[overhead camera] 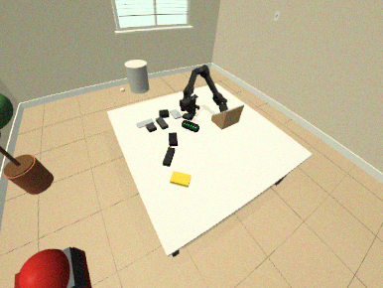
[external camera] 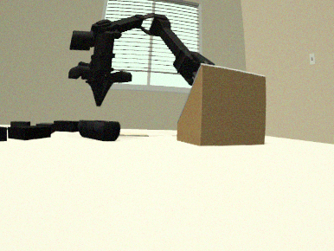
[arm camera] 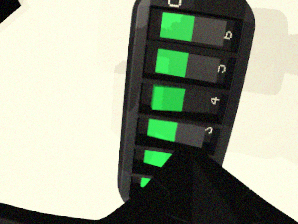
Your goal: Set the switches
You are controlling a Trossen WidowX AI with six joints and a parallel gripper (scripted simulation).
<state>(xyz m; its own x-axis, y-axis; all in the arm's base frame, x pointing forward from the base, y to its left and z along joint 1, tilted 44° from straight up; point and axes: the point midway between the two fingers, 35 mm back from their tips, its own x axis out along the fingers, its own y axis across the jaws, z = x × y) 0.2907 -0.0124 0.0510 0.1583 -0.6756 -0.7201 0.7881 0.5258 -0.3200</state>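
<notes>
- Where the arm ends, the gripper (overhead camera: 190, 115) (external camera: 99, 105) (arm camera: 186, 149) points down with its fingers together and nothing between them, apart from the bench and above the unit's level.
- Beneath it in the wrist view lies the controller unit (overhead camera: 191, 126) (external camera: 99, 131) (arm camera: 189, 80), switches up, on the bench (overhead camera: 233, 164) (external camera: 173, 190) (arm camera: 60, 110).
- Six green ends show in one row; the fingers cover parts of the last two switches. I cannot tell which ends are pressed.
- The black arm (overhead camera: 201, 71) (external camera: 160, 25) arches up and back down behind a brown wedge-shaped block (overhead camera: 228, 118) (external camera: 233, 106), which stands near the unit.
- Near the unit, on its other side, are several dark modules and two light grey flat pieces.
- Well apart from the unit, a yellow block (overhead camera: 181, 179) lies flat on the bench.
</notes>
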